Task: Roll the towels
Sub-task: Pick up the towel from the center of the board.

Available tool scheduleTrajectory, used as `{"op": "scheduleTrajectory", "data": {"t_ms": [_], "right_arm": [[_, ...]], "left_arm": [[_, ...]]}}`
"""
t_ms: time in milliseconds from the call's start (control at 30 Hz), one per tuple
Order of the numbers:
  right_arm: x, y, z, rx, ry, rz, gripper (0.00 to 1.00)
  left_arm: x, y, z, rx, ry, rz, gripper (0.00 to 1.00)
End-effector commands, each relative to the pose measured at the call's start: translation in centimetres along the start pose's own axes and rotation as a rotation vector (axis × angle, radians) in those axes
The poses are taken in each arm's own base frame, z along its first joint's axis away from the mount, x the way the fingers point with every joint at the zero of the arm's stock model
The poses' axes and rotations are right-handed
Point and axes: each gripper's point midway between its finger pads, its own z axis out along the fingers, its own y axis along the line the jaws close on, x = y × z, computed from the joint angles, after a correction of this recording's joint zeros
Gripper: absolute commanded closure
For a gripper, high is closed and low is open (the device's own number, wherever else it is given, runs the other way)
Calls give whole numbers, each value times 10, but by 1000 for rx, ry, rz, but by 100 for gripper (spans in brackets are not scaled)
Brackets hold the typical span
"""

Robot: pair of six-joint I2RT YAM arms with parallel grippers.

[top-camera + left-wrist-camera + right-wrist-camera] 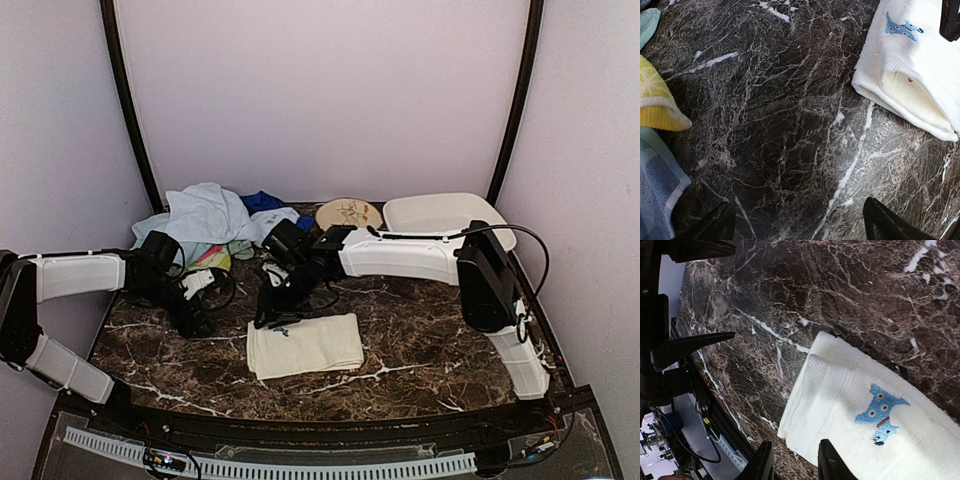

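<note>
Right tool [795, 442] hovers narrow over the far-left corner of the folded cream-white cloth towel [840, 390] on the dark marble desk [420, 340]; left tool [797, 210] gapes wide; soft, light cloth; pinch its doubled edge.

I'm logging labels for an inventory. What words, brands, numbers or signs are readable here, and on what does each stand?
None can be read in any view.
The white towel bears only an embroidered blue animal figure, with no letters.
The round plate carries a pattern too small to make out, and no writing shows on it.
</note>
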Motion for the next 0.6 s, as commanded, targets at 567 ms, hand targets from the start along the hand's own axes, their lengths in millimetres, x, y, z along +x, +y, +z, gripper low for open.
{"op": "scheduleTrajectory", "data": {"t_ms": [567], "right_arm": [[14,-90,-82,-44,-144,99,91]], "left_arm": [[-98,-63,-2,136,-117,179,12]]}}
